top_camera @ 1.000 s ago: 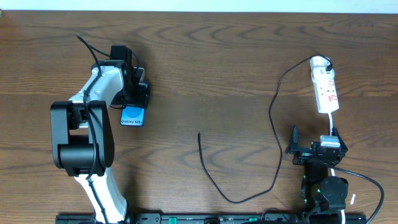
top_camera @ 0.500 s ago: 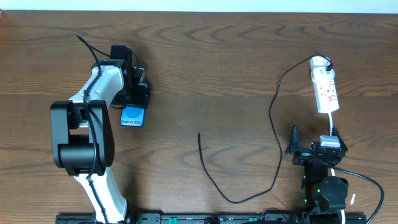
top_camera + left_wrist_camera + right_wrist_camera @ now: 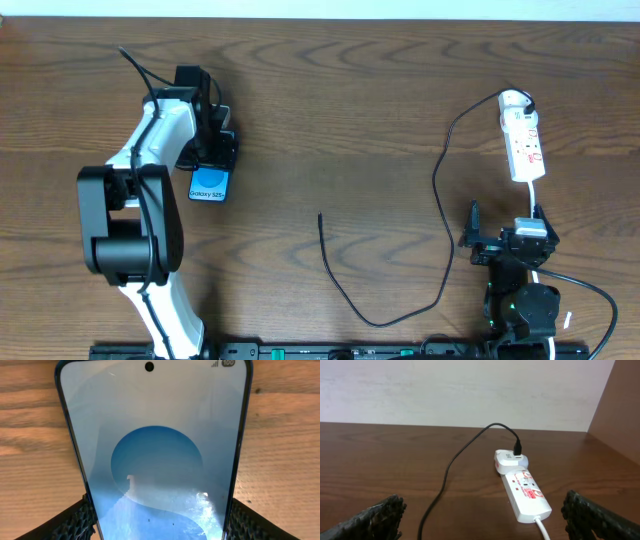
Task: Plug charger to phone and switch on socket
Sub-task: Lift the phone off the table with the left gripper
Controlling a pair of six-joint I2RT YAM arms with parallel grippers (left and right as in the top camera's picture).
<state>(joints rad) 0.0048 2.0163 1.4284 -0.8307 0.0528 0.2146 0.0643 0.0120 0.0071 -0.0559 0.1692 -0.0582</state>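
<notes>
You had the phone-securing step in hand; your left gripper [image 3: 207, 150], at 10 o'clock on the brown wooden table [image 3: 330, 110], was pinching the slim black-edged phone with the bright blue screen [image 3: 155, 460] across its width, a ribbed black finger [image 3: 75, 521] against each long edge; its charging port did not show in any view; your right gripper [image 3: 482, 510] sat at 4 o'clock, spread wide and holding nothing; the long thin black charger cable [image 3: 378, 323] lay loose, its small plug tip [image 3: 320, 217] near the centre, well apart from both grippers; the narrow white power strip with red marks [image 3: 524, 145] lay at 2 o'clock, untouched; next, I judge, you needed the right gripper over that tip for a fine pinch
</notes>
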